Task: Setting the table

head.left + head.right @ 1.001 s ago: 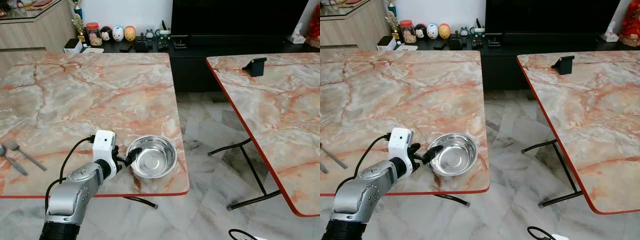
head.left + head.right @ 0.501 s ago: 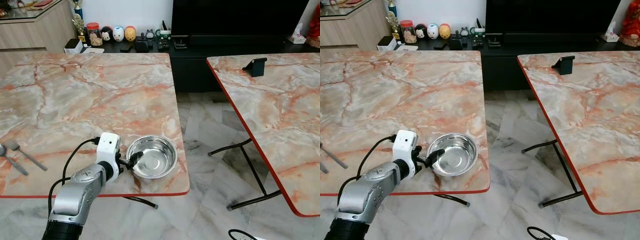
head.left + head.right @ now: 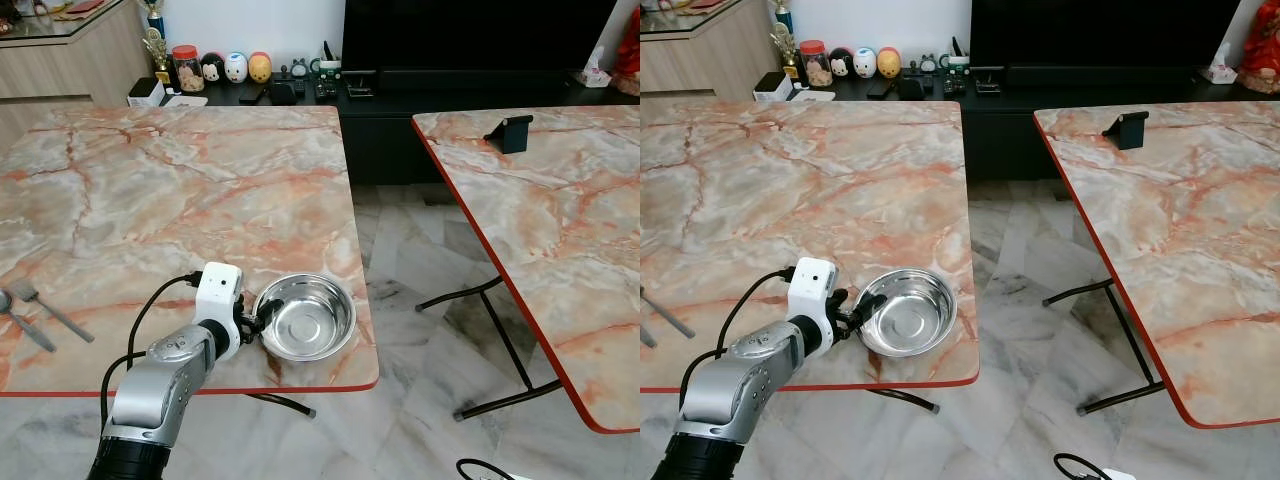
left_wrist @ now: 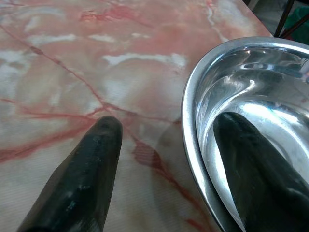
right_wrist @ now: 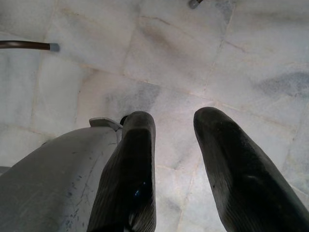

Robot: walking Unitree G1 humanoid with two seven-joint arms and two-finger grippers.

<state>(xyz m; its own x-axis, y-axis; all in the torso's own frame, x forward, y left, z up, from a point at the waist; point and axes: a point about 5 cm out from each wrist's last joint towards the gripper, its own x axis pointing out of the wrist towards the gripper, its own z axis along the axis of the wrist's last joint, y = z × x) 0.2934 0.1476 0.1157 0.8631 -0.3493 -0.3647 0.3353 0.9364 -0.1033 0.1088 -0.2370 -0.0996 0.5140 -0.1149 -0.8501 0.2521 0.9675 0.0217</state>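
I have two pink-veined marble-pattern folding tables with red edges in front of me: the near table on my left, the second table on my right, with a wide lane of pale marble floor between them. The second table carries a small black stand near its far edge. Behind both runs a low black TV cabinet with small figurines and jars along its top.

The shiny round stainless steel bowl sits at the near right corner of the near table, close to both the front and side edges. My left gripper straddles the bowl's left rim with a narrow gap: one finger is inside the bowl, the other outside above the tabletop. A metal fork and spoon lie close together, by the table's left edge.

My right gripper hangs over bare floor, fingers apart and holding nothing.
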